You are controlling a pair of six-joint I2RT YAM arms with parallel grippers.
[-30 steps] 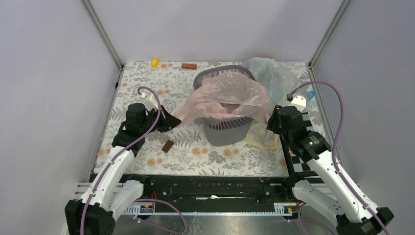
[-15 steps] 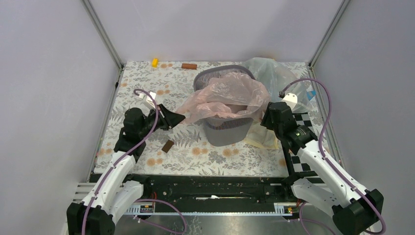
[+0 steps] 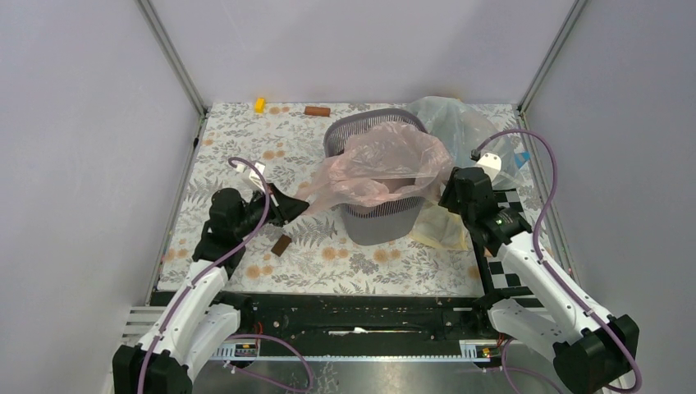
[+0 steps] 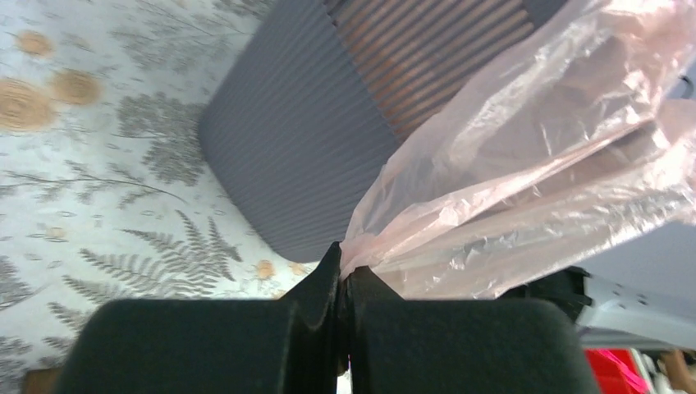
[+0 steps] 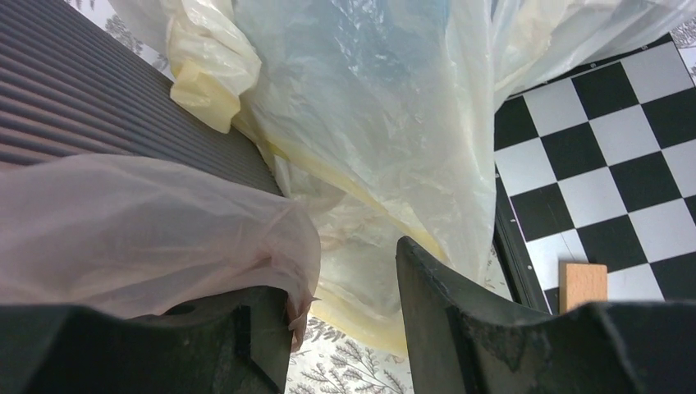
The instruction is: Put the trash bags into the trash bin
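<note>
The dark grey mesh trash bin [image 3: 379, 215] stands upright mid-table. The pale pink trash bag [image 3: 386, 158] is draped over its mouth and spills down its left side. My left gripper [image 3: 300, 206] is left of the bin and shut on the bag's stretched left corner; the left wrist view shows the closed jaws [image 4: 345, 271] pinching the pink film [image 4: 533, 156] beside the bin wall [image 4: 295, 148]. My right gripper [image 3: 448, 197] is at the bin's right side, open. In the right wrist view [image 5: 345, 283] pink film [image 5: 148, 238] lies over the left finger, not pinched.
A bigger clear bag with a cream-yellow band [image 3: 460, 123] lies behind and right of the bin, close to my right fingers [image 5: 369, 123]. A checkerboard [image 3: 510, 205] and a wooden block [image 5: 583, 283] sit right. Small blocks lie at the back [image 3: 260, 104], [image 3: 317, 111] and near left [image 3: 281, 245].
My left gripper has stayed almost in place, still holding the bag corner. My right gripper has edged in toward the bin.
</note>
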